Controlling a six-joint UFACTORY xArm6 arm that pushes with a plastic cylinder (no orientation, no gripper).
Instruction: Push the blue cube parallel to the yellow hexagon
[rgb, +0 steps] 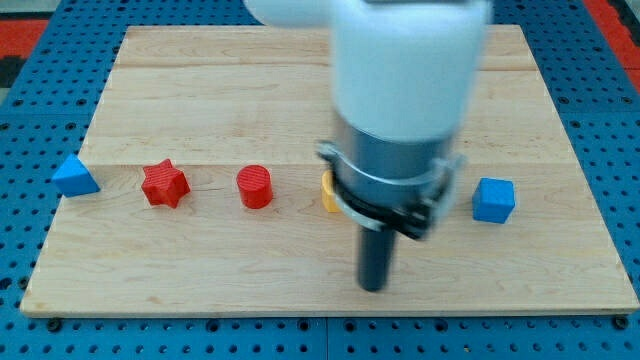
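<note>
Here my tip (373, 287) rests on the board (250, 270), in the lower middle of the view. It is a plain rod with no jaws, and it holds nothing and touches no block. The arm (405, 90) above it is white and blurred, with a grey collar, and it covers the middle of the board.

The blue cube (493, 200) stands to the view's right of my tip and a little higher in the view, apart from it. The yellow hexagon (329, 192) is mostly hidden behind the collar; only its left edge shows, so I cannot confirm its shape. It lies up and to the view's left of my tip.

The blocks make a rough row across the board. From the view's left: a blue triangle (75, 177) at the board's edge, a red star (165, 184), a red cylinder (255, 187), then the hexagon and the cube.

I can read no writing, label or brand on anything.
</note>
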